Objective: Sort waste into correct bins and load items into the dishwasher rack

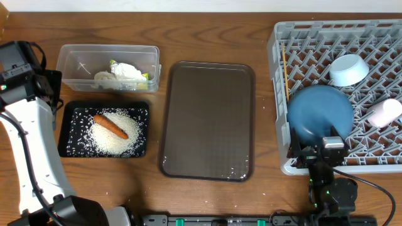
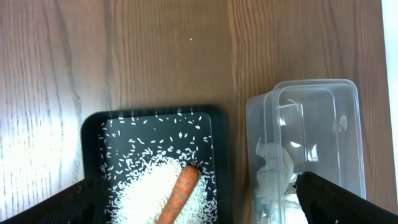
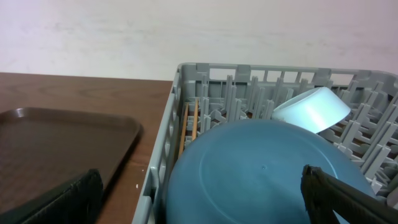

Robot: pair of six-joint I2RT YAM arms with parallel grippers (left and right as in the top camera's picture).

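The clear tub at the back left holds the crumpled wrapper and the yellow-green packet. The black tray in front of it holds the carrot on a heap of rice. The grey rack on the right holds the dark-blue bowl, light-blue bowl, pale pink cup and chopsticks. My left gripper is open and empty above the carrot and tub. My right gripper is open and empty at the rack's front, facing the dark-blue bowl.
The brown serving tray lies bare between the bins and the rack, and shows at the left of the right wrist view. A few rice grains lie on the wooden table by the front left. The left arm stands along the table's left edge.
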